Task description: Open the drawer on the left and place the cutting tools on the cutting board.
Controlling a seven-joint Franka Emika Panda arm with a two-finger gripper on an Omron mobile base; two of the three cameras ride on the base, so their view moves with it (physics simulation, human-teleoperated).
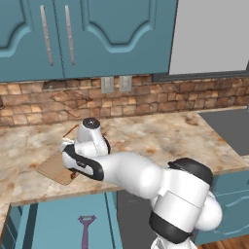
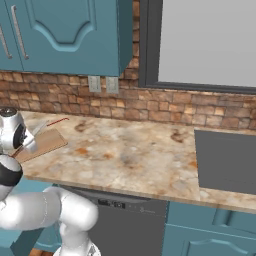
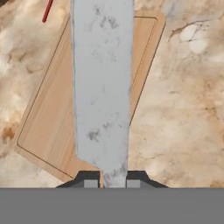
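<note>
Hovering over the cutting board (image 3: 48,109), the tool (image 3: 109,178) pinches the knife (image 3: 103,87) by its silver blade, which points out across the wood; a release from this height could bounce it onto the marble bench (image 3: 183,109) (the red stick (image 3: 47,11) lies just beyond the board); below, the open drawer (image 1: 53,226) holds the purple peeler (image 1: 86,228), not yet fetched.

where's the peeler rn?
The purple peeler lies in the open teal drawer at the bottom left of the left base view, below the counter edge and the cutting board.
</note>
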